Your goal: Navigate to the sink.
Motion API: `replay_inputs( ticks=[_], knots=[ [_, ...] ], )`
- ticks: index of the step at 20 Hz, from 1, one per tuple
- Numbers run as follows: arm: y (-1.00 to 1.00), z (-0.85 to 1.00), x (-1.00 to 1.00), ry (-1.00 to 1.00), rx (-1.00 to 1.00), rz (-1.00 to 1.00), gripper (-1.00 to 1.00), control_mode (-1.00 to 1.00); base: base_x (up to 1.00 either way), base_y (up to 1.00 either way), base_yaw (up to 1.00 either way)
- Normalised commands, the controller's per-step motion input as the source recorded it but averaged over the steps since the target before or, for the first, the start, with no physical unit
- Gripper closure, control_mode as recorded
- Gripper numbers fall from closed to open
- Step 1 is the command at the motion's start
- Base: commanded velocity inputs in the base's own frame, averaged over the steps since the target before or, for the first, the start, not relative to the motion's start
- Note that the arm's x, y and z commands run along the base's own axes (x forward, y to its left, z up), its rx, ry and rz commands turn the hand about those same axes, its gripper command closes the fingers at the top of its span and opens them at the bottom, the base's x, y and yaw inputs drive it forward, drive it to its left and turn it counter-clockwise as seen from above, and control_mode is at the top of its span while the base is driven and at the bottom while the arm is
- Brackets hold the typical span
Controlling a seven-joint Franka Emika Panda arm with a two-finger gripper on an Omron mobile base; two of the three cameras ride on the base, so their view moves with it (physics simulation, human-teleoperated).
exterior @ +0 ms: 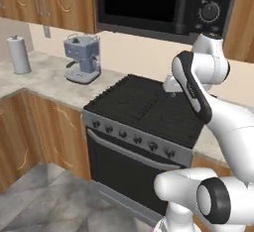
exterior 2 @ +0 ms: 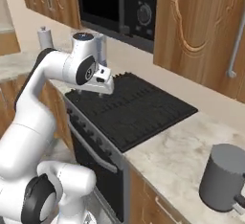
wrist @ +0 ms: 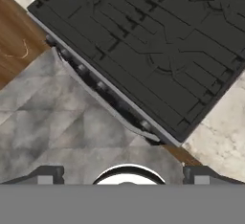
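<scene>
Straight ahead in left base view the stovetop is faced, coffee machine far left; right base view: gripper held over stovetop, grey pot near right; hand view: fingers set wide apart, nothing held; sink's direction can't be judged.

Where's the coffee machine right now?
In the left base view, the coffee machine stands on the counter, between the paper towel roll and the stovetop.
</scene>
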Motion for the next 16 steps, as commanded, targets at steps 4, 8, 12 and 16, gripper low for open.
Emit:
replay_inputs(
  ticks=[4,8,12,16],
  knots=[
    [0.0,0.0,0.0,0.0,0.0,0.0,-1.0,1.0,0.0,0.33,0.83],
    [0.0,0.0,0.0,0.0,0.0,0.0,-1.0,1.0,0.0,0.21,0.85],
    [0.0,0.0,0.0,0.0,0.0,0.0,-1.0,1.0,0.0,0.33,0.84],
    [0.0,0.0,0.0,0.0,0.0,0.0,-1.0,1.0,0.0,0.27,0.85]
  ],
)
